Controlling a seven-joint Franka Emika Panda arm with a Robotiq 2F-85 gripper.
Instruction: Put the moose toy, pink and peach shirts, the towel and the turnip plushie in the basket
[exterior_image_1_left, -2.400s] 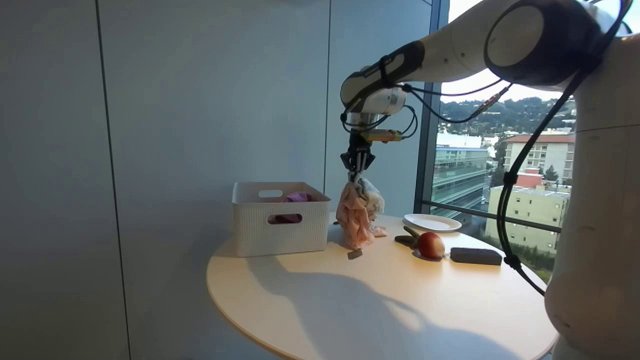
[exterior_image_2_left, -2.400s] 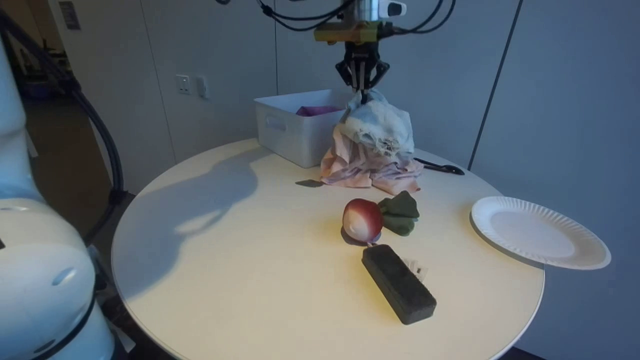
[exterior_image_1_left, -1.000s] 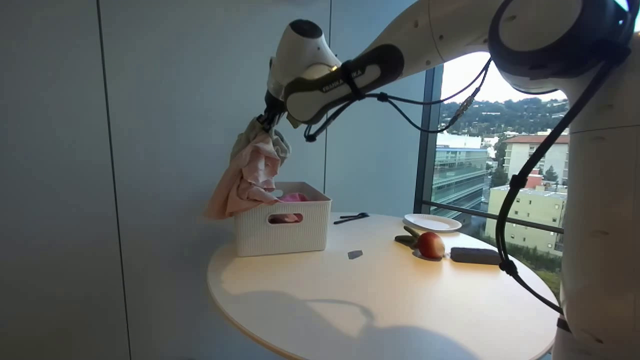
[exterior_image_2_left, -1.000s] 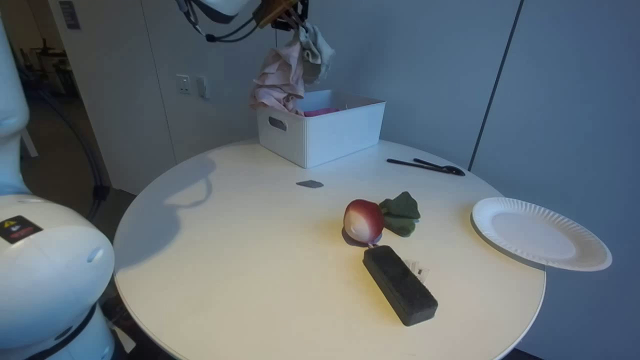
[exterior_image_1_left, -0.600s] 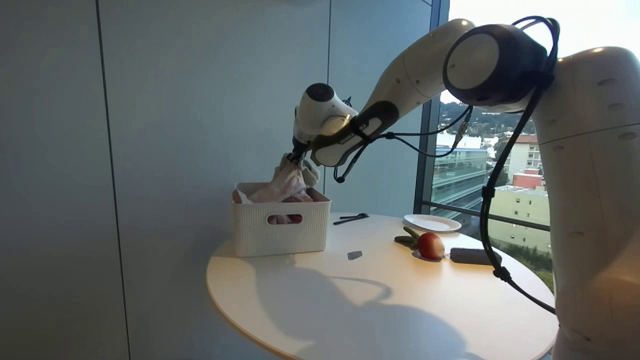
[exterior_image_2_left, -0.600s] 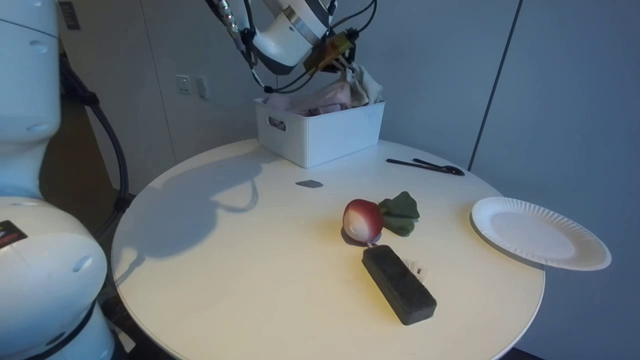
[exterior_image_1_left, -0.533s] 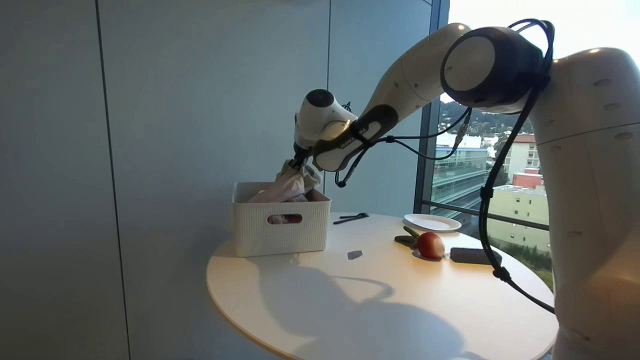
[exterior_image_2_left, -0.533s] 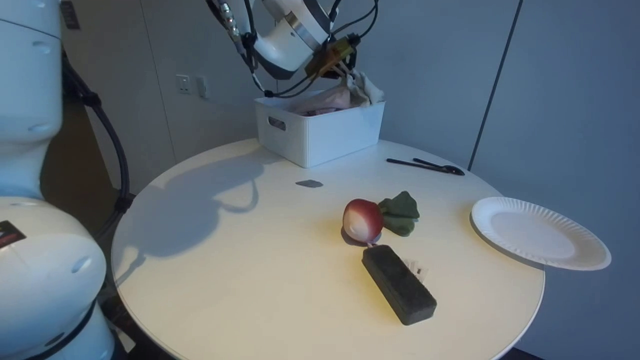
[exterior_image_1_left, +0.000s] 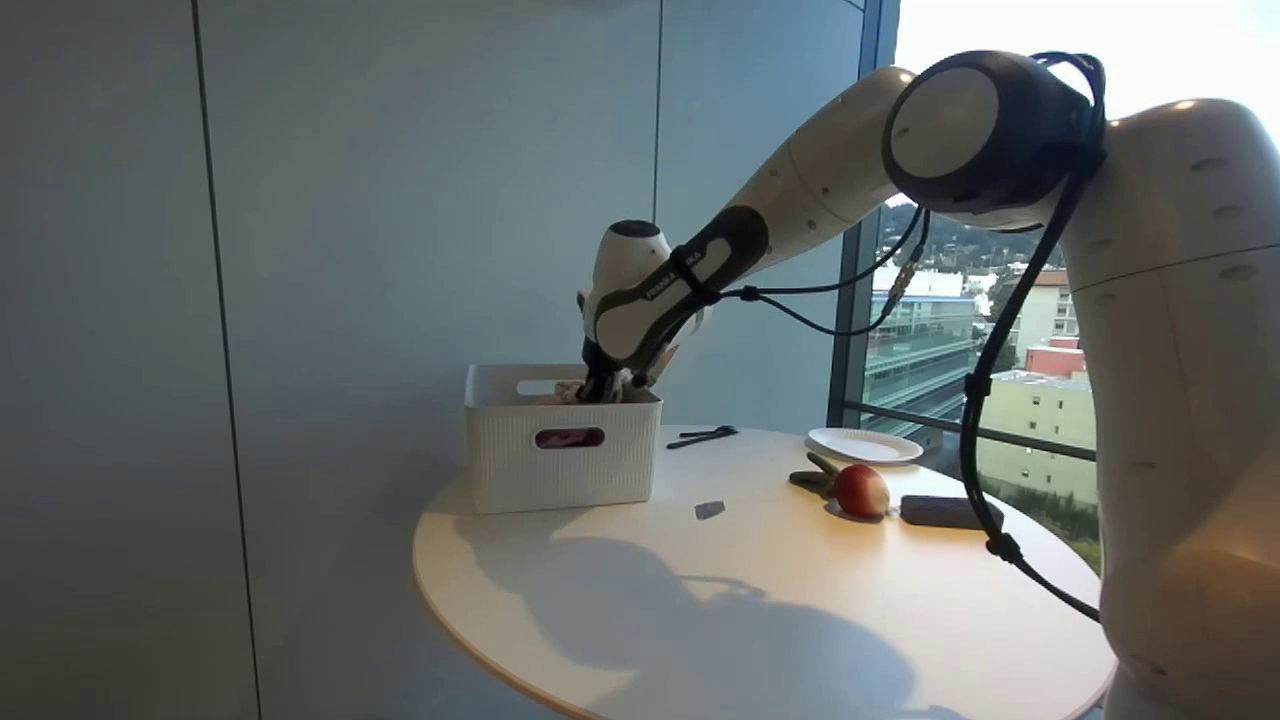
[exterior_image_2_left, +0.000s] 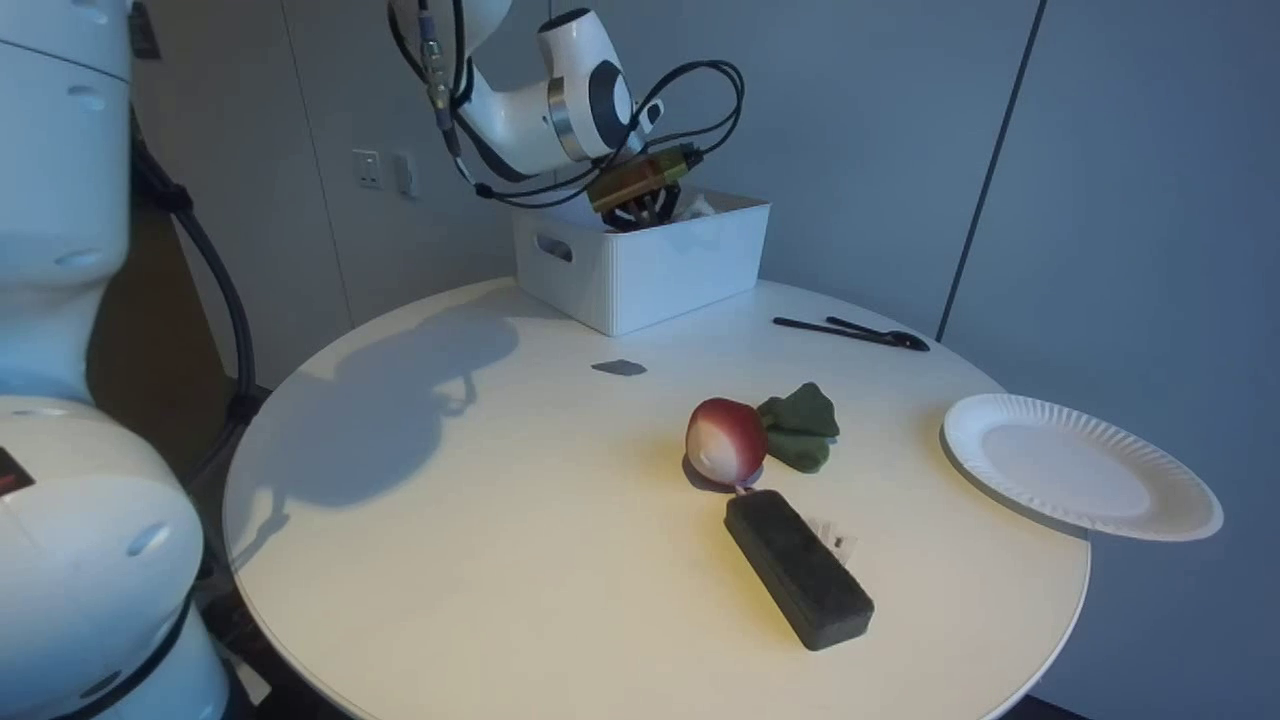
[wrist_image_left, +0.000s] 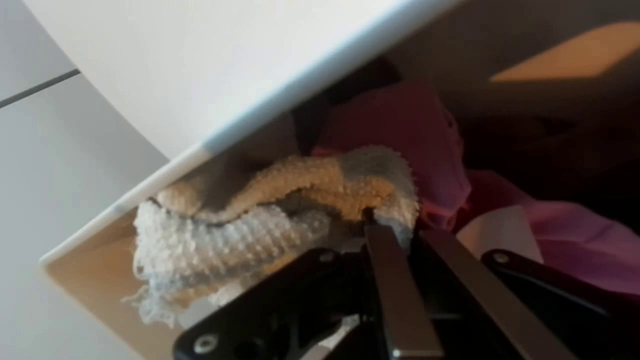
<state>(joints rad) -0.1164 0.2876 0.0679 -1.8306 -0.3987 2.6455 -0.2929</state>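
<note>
**Towel (wrist_image_left: 235, 240) inside basket (exterior_image_1_left: 560, 485); turnip plushie (exterior_image_2_left: 724, 442) on round surface (exterior_image_2_left: 480, 560)**

End effector (wrist_image_left: 402, 234): black, reaching into the basket; its fingers (wrist_image_left: 400, 295) are close together, pinching a fold of the towel.
Towel: white, nubbly, fringed at one end, bunched beside the inner wall.
Pink cloth (wrist_image_left: 395, 130): in the basket next to the towel; pink also shows through a handle slot in an exterior view.
Basket: white, rectangular, ribbed, with slot handles; stands near the surface's edge.
Turnip plushie: red and white with green leaves; lies on its side, tail just beside a dark grey block (exterior_image_2_left: 798, 570).
Tag (exterior_image_2_left: 836, 541): pale, beside the block; its dark marks are too small to read.
Paper plate (exterior_image_2_left: 1065, 470): white, fluted rim, at the edge of the surface.
Utensils (exterior_image_2_left: 850, 334): two, black, slender, one spoon-shaped.
Flat grey piece (exterior_image_2_left: 619, 368): near the basket.
Robot arm (exterior_image_1_left: 840, 160): white; lettering reads "FRANKA", then a black strap (exterior_image_1_left: 695, 275), then letters ending "KA".
Sticker (exterior_image_2_left: 12, 472): dark with red, on the arm's base, cut off and illegible.
</note>
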